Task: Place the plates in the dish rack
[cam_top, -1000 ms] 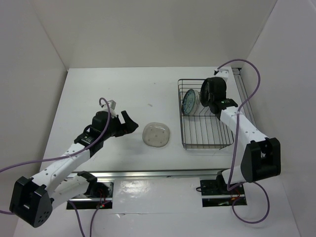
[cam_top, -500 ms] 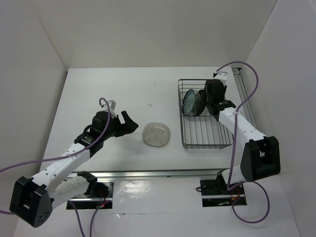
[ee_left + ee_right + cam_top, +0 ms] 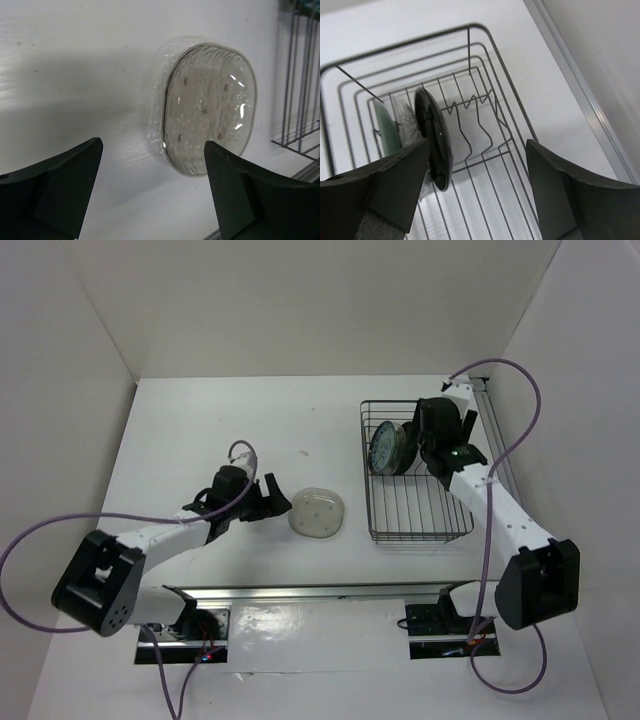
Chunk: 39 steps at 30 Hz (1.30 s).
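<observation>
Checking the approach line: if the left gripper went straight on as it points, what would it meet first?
Probably the translucent plate lying flat on the table, right ahead of the open left gripper; its height above the table is unclear.

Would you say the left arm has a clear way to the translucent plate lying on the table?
Probably yes: the open left gripper faces the plate, with nothing standing between them.

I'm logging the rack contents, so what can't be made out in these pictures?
- Right wrist view: blue-green plate mostly hidden behind the clear plate and black plate.
- Left wrist view: dish rack cut off by the frame's right edge.
- Top view: clear plate too small to pick out.
</observation>
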### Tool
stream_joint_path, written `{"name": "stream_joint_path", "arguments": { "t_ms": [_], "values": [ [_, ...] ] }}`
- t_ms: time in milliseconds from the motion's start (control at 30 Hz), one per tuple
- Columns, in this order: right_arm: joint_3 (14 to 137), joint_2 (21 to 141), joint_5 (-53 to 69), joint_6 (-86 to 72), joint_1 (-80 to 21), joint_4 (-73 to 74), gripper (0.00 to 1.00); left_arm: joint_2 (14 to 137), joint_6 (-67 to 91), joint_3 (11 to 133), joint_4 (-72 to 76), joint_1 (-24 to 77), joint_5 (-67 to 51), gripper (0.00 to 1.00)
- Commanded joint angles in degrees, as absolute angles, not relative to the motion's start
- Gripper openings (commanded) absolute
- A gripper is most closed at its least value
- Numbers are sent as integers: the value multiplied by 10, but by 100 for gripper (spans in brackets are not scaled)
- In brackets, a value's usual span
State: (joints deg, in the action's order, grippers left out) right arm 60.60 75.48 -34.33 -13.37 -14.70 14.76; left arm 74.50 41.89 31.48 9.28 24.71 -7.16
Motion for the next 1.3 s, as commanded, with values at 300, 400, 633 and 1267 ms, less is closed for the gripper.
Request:
{"name": "stream_joint_path", "arguments": {
  "t_ms": [300,400,633,1267],
  "values": [
    [643,629,-359,-142,-177,181,85,933,381,377,199,271,-109,75],
    [643,629,-353,-142,-177,181,85,945,381,382,193,276,-101,69],
    [638,618,-324,-147,-177,174,85,969,387,405,156,281,-70,31],
    [518,655,336,-77,-260,-29,94,653,390,350,229,281,-114,0]
  ]
}}
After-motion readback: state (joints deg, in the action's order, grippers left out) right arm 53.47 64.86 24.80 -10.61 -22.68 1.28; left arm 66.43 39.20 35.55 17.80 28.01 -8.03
